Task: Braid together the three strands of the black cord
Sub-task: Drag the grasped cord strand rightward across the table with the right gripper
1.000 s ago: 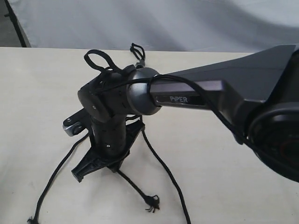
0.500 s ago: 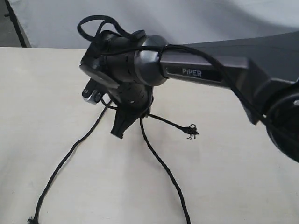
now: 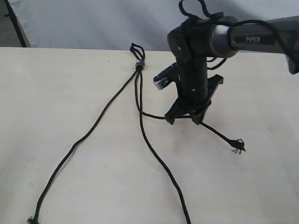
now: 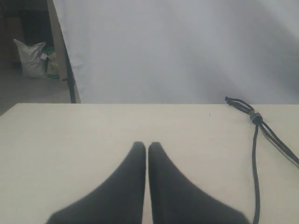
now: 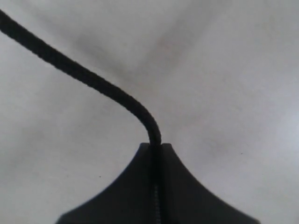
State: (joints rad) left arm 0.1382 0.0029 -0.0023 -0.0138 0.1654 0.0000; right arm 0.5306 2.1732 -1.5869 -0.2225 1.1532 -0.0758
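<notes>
One strand [image 5: 88, 78], pinched in right claw [image 5: 156, 145]

Table [image 3: 42, 88]: lay bare at 9 o'clock.
Right arm [image 3: 194, 79]: blocked 1 o'clock.
Middle strand [image 3: 152, 150]: crossed 6 o'clock.
Right strand [image 3: 219, 134]: crossed 4 o'clock.

From my station I saw a pale cream, flat, matte table [image 3: 70, 93] filling most of the exterior view, its far edge running straight across. Behind it hung a plain white cloth sheet [image 3: 93, 23], softly creased and evenly lit by diffuse light. A thin dark upright post [image 4: 71, 88] stood at one edge of the sheet. Past that post, the left wrist view gave me a dim grey floor [image 4: 28, 91] and a lumpy whitish sack [image 4: 32, 58] standing on it, with a darker recess behind.
</notes>
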